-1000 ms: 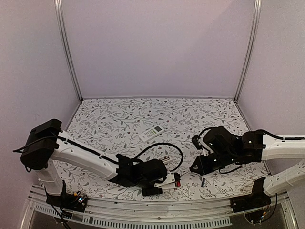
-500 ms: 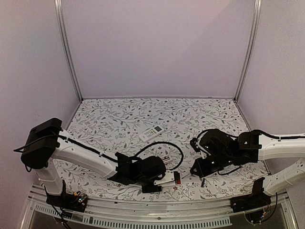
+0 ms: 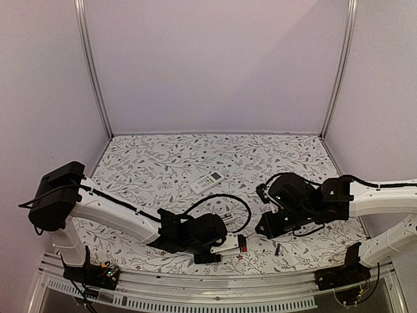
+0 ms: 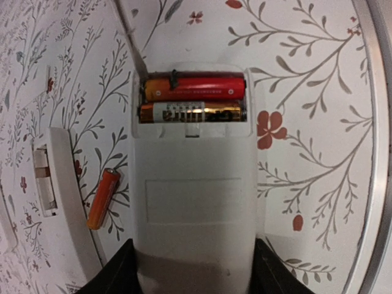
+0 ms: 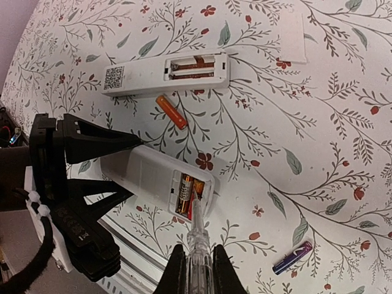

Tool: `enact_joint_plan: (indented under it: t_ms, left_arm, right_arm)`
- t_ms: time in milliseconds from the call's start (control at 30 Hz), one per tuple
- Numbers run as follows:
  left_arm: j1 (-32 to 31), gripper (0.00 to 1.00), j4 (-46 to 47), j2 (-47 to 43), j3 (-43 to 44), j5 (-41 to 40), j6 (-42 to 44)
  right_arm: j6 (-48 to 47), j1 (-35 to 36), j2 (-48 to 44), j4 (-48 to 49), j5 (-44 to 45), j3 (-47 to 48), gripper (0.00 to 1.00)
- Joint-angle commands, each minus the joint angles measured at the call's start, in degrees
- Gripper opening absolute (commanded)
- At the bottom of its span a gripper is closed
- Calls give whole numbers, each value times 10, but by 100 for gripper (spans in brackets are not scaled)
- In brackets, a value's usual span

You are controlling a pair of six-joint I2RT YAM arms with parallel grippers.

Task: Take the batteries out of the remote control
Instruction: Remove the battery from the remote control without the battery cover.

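Finish notes, lol: my left claw and right claw are both matt black plastic. The remote is smooth white plastic, fairly matt. The batteries inside have glossy wrap, and one looks like shiny gold foil. The stick is clear, shiny plastic. The printed worktop looks matt and smooth, and the edge rail is dull metal.
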Motion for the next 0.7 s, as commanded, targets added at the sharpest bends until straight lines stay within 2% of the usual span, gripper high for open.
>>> enact_joint_plan:
  t_ms: [0, 667]
  left_arm:
    - [-4, 33, -19, 17, -13, -2, 9]
    - [-5, 33, -22, 20, -10, 2, 10]
  right_arm:
    - [2, 4, 14, -1, 15, 15, 0]
    - [7, 43, 120, -138, 99, 109, 0]
